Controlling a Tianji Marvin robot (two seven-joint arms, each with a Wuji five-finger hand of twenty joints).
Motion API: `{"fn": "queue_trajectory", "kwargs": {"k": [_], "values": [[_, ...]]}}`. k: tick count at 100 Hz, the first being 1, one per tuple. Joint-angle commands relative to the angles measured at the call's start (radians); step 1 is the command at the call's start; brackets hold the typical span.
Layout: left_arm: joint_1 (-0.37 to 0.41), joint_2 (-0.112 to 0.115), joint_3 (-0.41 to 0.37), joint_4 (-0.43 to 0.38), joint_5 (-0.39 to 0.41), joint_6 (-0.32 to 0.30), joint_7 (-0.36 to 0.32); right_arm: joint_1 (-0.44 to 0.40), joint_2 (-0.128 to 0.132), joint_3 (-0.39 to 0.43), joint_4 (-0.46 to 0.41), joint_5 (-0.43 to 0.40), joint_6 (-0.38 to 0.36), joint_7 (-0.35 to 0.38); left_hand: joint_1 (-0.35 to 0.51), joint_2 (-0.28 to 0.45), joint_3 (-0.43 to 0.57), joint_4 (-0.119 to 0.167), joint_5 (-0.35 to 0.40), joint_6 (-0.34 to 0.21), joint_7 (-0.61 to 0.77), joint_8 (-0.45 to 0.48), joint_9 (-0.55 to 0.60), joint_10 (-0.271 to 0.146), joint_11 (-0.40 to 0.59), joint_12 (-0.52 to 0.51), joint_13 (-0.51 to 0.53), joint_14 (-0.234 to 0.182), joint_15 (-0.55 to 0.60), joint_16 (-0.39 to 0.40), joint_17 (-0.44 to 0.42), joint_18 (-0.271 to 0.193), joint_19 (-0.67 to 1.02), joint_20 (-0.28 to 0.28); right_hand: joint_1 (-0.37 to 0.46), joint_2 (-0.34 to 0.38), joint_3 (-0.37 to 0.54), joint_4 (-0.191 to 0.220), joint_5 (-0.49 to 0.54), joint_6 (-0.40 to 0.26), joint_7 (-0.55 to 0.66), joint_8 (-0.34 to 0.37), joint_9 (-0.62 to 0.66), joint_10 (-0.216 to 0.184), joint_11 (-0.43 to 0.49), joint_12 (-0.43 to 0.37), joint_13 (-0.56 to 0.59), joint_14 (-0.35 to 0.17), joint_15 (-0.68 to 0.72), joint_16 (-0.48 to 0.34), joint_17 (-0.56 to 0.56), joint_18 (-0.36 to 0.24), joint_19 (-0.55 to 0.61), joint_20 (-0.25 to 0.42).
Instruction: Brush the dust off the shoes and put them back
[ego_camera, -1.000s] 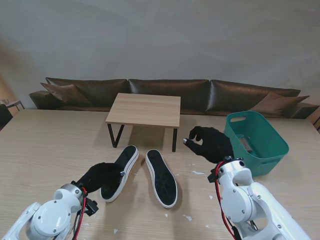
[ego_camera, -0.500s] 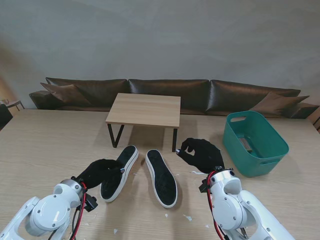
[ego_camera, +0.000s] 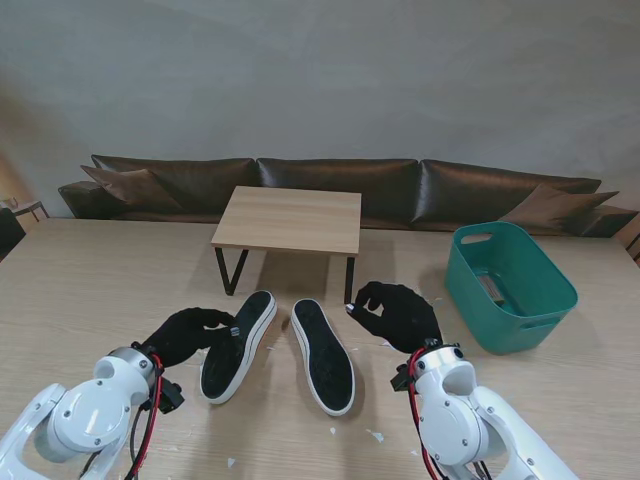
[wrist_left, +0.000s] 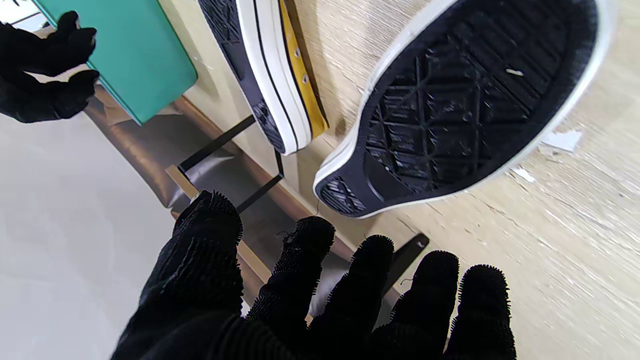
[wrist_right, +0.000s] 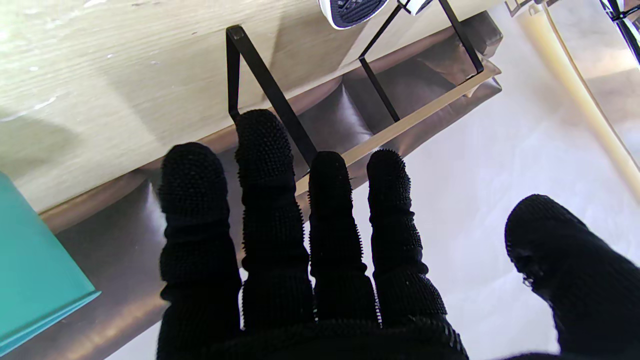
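Two black shoes with white rims lie sole up on the table in the stand view, the left shoe (ego_camera: 238, 346) and the right shoe (ego_camera: 323, 357) side by side. My left hand (ego_camera: 187, 334) in a black bristly glove is open at the left shoe's outer edge and holds nothing. The left wrist view shows that sole (wrist_left: 465, 100) beyond my spread fingers (wrist_left: 305, 280), and the other shoe (wrist_left: 272, 75) showing a yellow upper. My right hand (ego_camera: 396, 313) hovers part open just right of the right shoe's toe, fingers (wrist_right: 300, 240) loosely curled and empty.
A small wooden rack (ego_camera: 290, 219) on black legs (wrist_right: 270, 87) stands behind the shoes. A teal basket (ego_camera: 528, 300) sits at the right, close to my right hand. White scraps (ego_camera: 376, 436) lie scattered on the table (ego_camera: 90, 290). A brown sofa (ego_camera: 330, 185) runs along the far edge.
My right hand has shifted a little left and down near the right shoe's toe. My left hand has risen a little at the left shoe's outer edge.
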Motion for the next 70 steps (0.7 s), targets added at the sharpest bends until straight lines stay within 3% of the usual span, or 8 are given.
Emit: {"fn": "queue_trajectory", "kwargs": {"k": [1, 12, 25, 36, 51, 58, 66, 70], "values": [[-0.012, 0.002, -0.005, 0.002, 0.013, 0.021, -0.019, -0.008, -0.007, -0.009, 0.007, 0.003, -0.008, 0.010, 0.011, 0.017, -0.027, 0.028, -0.013, -0.004, -0.012, -0.002, -0.001, -0.009, 0.005, 0.009, 0.019, -0.002, 0.023, 0.014, 0.008, -0.020, -0.017, 0.023, -0.005, -0.032, 0.001, 0.019, 0.005, 0.001, -0.015, -0.001, -0.014, 0.019, 0.006, -0.014, -0.011, 0.009, 0.013, 0.001, -0.256, 0.029, -0.011, 0.011], [-0.038, 0.001, 0.005, 0.033, 0.035, 0.055, -0.012, -0.008, -0.007, -0.012, 0.011, 0.008, -0.014, 0.012, 0.004, 0.000, -0.032, 0.028, -0.023, -0.003, -0.016, -0.004, 0.005, -0.009, 0.008, 0.012, 0.040, 0.005, 0.044, 0.027, 0.020, -0.020, -0.007, 0.030, -0.006, -0.032, 0.001, 0.019, 0.006, 0.002, -0.015, -0.001, -0.012, 0.019, 0.006, -0.014, -0.010, 0.009, 0.015, 0.002, -0.255, 0.029, -0.011, 0.011], [-0.088, 0.000, 0.041, 0.086, 0.065, 0.103, 0.002, -0.006, -0.007, -0.017, 0.019, 0.013, -0.018, 0.016, -0.021, -0.035, -0.036, 0.026, -0.040, 0.001, -0.022, -0.009, 0.024, -0.007, 0.023, 0.042, 0.066, 0.019, 0.097, 0.089, 0.049, -0.017, 0.038, 0.084, -0.006, -0.031, 0.002, 0.019, 0.007, 0.004, -0.016, -0.001, -0.011, 0.019, 0.006, -0.014, -0.008, 0.009, 0.015, 0.001, -0.254, 0.028, -0.010, 0.012], [-0.133, 0.002, 0.079, 0.132, 0.095, 0.136, 0.000, -0.007, -0.008, -0.019, 0.019, 0.021, -0.020, 0.016, -0.057, -0.061, -0.041, 0.022, -0.057, 0.005, -0.025, -0.013, 0.031, -0.008, 0.039, 0.107, 0.089, 0.024, 0.181, 0.188, 0.080, -0.016, 0.095, 0.210, -0.005, -0.032, 0.002, 0.019, 0.009, 0.003, -0.016, 0.000, -0.011, 0.021, 0.006, -0.014, -0.007, 0.010, 0.016, 0.002, -0.254, 0.030, -0.010, 0.013], [-0.191, 0.005, 0.131, 0.188, 0.140, 0.176, -0.005, -0.007, -0.009, -0.021, 0.020, 0.025, -0.021, 0.015, -0.105, -0.081, -0.068, 0.025, -0.082, -0.001, -0.029, -0.017, 0.060, -0.009, 0.079, 0.270, 0.103, 0.019, 0.398, 0.364, 0.118, -0.031, 0.204, 0.457, -0.005, -0.033, 0.003, 0.019, 0.008, 0.004, -0.016, 0.000, -0.012, 0.021, 0.006, -0.014, -0.008, 0.010, 0.016, 0.002, -0.255, 0.029, -0.010, 0.013], [-0.215, 0.006, 0.152, 0.209, 0.148, 0.199, -0.008, -0.007, -0.009, -0.022, 0.021, 0.026, -0.021, 0.014, -0.131, -0.086, -0.072, 0.025, -0.097, -0.009, -0.033, -0.020, 0.059, -0.010, 0.095, 0.355, 0.097, 0.014, 0.496, 0.419, 0.056, -0.061, 0.427, 0.552, -0.006, -0.032, 0.004, 0.019, 0.009, 0.004, -0.016, 0.000, -0.011, 0.021, 0.006, -0.014, -0.006, 0.009, 0.017, 0.002, -0.254, 0.029, -0.010, 0.014], [-0.237, 0.007, 0.173, 0.230, 0.160, 0.223, -0.010, -0.007, -0.009, -0.022, 0.021, 0.028, -0.023, 0.016, -0.161, -0.089, -0.073, 0.025, -0.104, -0.011, -0.034, -0.022, 0.060, -0.007, 0.103, 0.458, 0.102, 0.008, 0.586, 0.468, -0.029, -0.092, 0.808, 0.352, -0.005, -0.031, 0.005, 0.019, 0.009, 0.005, -0.016, 0.000, -0.011, 0.021, 0.006, -0.014, -0.006, 0.010, 0.017, 0.002, -0.255, 0.029, -0.010, 0.014], [-0.248, 0.007, 0.184, 0.239, 0.168, 0.235, -0.010, -0.007, -0.009, -0.022, 0.021, 0.030, -0.022, 0.018, -0.171, -0.091, -0.074, 0.025, -0.110, -0.010, -0.035, -0.022, 0.059, -0.006, 0.114, 0.489, 0.107, 0.004, 0.631, 0.493, -0.033, -0.100, 0.899, 0.308, -0.004, -0.032, 0.005, 0.019, 0.011, 0.005, -0.015, 0.001, -0.010, 0.022, 0.007, -0.014, -0.006, 0.010, 0.018, 0.002, -0.255, 0.029, -0.010, 0.014]]}}
